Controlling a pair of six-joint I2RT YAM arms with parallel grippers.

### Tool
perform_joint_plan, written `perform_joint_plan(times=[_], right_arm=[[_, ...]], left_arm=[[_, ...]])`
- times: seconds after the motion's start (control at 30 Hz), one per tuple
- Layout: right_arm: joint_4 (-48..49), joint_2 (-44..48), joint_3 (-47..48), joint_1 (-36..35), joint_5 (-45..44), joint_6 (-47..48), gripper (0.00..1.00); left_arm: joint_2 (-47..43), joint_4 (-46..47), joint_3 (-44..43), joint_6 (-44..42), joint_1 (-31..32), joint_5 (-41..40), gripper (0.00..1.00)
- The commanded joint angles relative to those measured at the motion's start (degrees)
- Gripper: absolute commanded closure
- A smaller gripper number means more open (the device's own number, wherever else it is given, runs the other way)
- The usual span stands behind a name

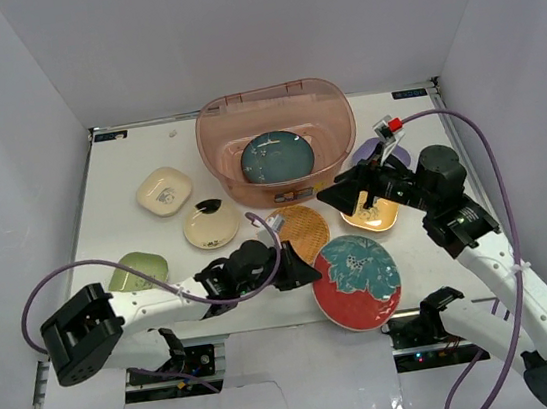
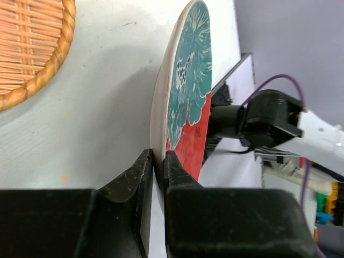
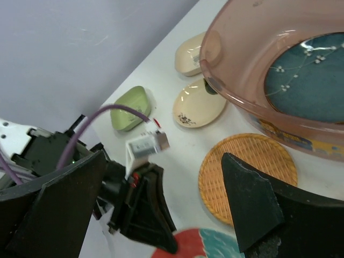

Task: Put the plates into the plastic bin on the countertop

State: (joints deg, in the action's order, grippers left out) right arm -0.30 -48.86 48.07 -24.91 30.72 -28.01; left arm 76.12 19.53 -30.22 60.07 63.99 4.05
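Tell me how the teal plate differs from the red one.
The teal plate lies inside the plastic bin; the red plate is outside it, its rim pinched by the left gripper. The teal plate bears tiny white specks; the red plate, a large teal flower. Both are round.

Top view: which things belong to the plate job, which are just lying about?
Job: bin; teal plate inside it; red plate in left hand; woven plate; square cream plate; round cream plate; green plate; yellow plate; purple plate.
Lying about: far-left label; far-right label.
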Motion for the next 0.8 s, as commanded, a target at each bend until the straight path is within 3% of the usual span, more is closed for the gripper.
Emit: perform_joint_plan(times=[0.0, 0.47, 0.63, 0.77], right_arm=[[-10.1, 3.8, 0.1, 0.2, -5.4, 5.8, 0.06], [-19.2, 9.3, -4.4, 0.7, -25.8, 10.2, 0.10], [-18.9, 7.9, -7.0, 0.7, -22.1, 9.2, 0.10], [-15.4, 6.3, -9.3, 0.6, -16.1, 6.7, 0.01]], left_arm=[[-10.0, 8.9, 0.2, 3.5, -4.5, 4.8, 1.00], [-27.9, -3.3, -2.0, 0.7, -24.1, 13.3, 1.00], [-28.8, -3.8, -3.3, 0.1, -26.2, 14.8, 1.00], [-28.1, -2.2, -4.5, 0.3, -27.4, 16.2, 1.00]])
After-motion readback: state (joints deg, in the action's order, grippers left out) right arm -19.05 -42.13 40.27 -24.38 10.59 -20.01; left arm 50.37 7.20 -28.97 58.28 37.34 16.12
